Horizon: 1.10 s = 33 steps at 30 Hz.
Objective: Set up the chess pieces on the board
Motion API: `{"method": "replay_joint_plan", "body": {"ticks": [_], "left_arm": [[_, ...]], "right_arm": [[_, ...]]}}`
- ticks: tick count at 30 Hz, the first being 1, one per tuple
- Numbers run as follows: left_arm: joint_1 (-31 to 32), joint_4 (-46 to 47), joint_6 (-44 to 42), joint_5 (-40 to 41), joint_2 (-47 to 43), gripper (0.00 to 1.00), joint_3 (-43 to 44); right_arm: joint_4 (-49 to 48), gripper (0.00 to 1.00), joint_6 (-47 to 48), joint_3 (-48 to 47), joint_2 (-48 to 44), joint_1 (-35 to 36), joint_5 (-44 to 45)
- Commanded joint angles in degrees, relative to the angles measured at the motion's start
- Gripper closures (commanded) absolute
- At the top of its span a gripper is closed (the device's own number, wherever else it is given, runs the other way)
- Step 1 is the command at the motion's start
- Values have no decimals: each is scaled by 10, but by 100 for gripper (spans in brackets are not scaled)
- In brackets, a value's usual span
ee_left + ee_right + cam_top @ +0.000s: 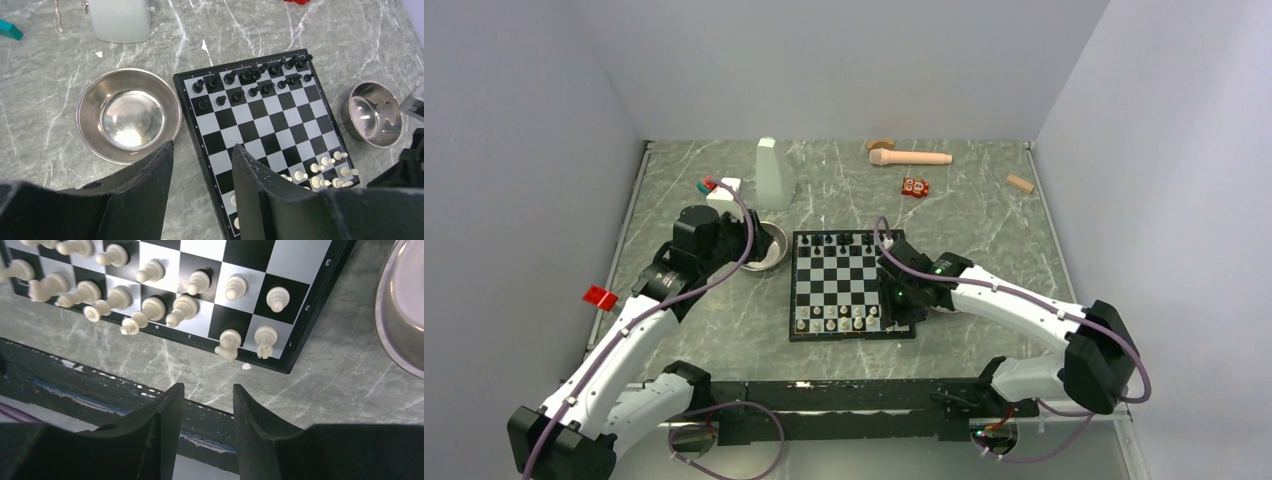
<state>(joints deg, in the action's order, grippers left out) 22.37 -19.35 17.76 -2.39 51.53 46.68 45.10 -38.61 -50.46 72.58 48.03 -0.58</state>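
Chess pieces, tiny black [230, 77] and tiny cream [186, 305] figurines: stand on the small square checkered board with black border [849, 282], at the middle of the grey marbled table [984, 215]. Black ones in two rows along the 12 o'clock edge, cream ones in two rows along the 6 o'clock edge, middle squares bare. Seems that both sets are complete, so probably only small corrections remain.

Left gripper [202, 150]: hovers at 9 o'clock of the board, near the round shiny steel bowl [90, 117], black fingers moderately apart, nothing between them. Right gripper [207, 387]: hangs over the 5 o'clock corner, just outside the border, fingers partly apart too, holding nothing. Second steel bowl [350, 107] at 3 o'clock of the board.

Look very light and hard, with a smooth, a little slippery surface and a narrow foot: easy to knock over, easy to slip out from the pads. Better to take one from straight above, at the thin neck under the head, with jaws only a little wider than the piece, because neighbours stand just beside. Close gently, lift straight up, set down flat in the middle of the square. Some cream ones appear to lean; cannot tell if it is only the camera angle.
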Motion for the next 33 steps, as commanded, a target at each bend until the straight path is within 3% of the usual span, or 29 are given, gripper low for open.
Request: {"method": "replay_joint_plan", "body": {"ticks": [1, 23, 33], "left_arm": [[-3, 18, 6, -28, -2, 49, 4], [-4, 28, 3, -46, 2, 48, 3], [-4, 31, 3, -51, 7, 49, 4]], "right_arm": [[-16, 55, -28, 8, 17, 8, 4], [-44, 56, -48, 6, 74, 10, 65], [-56, 65, -44, 7, 81, 9, 55]]}}
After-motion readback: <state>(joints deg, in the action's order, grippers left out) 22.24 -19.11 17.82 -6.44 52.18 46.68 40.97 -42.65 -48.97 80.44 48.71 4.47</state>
